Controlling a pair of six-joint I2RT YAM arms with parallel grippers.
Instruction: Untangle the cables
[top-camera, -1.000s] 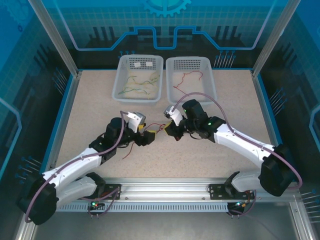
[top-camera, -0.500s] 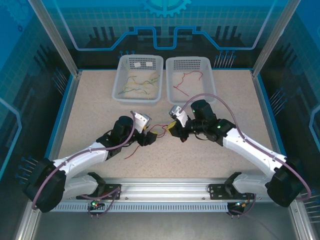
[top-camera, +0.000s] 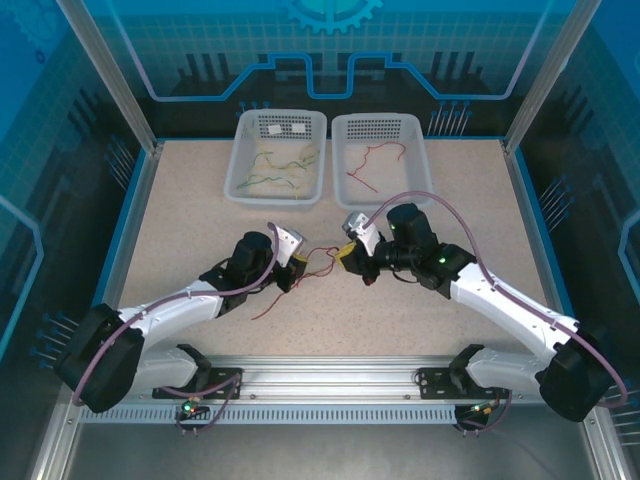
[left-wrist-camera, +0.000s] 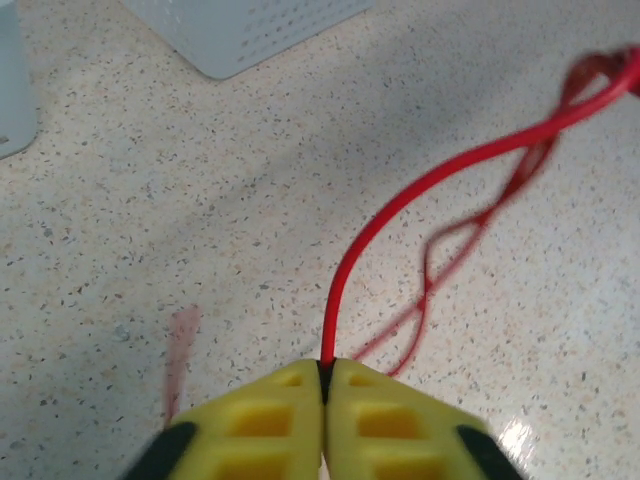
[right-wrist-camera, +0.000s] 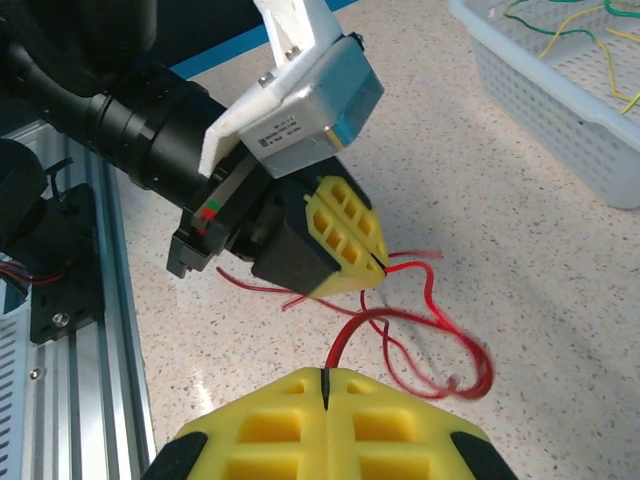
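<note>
**Red tangle pinched from both sides, ready to be drawn apart**

Nearest the arm bases, a loose red tail (top-camera: 268, 305) lies on the worktop (top-camera: 180, 230), running toward 7 o'clock from the left end effector (top-camera: 292, 270). Its yellow pads (left-wrist-camera: 270, 420) are pressed together on a red cable (left-wrist-camera: 400, 205), which rises from the pinch and twists away toward 2 o'clock in the left wrist view. Near it, at 3 o'clock, the right end effector (top-camera: 346, 258) is likewise clamped on a red strand (right-wrist-camera: 345, 345), and the red loops (top-camera: 320, 252) hang between the two.

The step in hand looks like pulling the knot open. Draw the arms toward 9 and 3 o'clock slowly and level. If the loops cinch rather than loosen, regrip closer to the crossing.

Far off at 12 o'clock stand the left basket (top-camera: 240, 165), holding yellow-green cables (top-camera: 285, 165), and the right basket (top-camera: 340, 135), holding a sorted red cable (top-camera: 375, 165).
</note>
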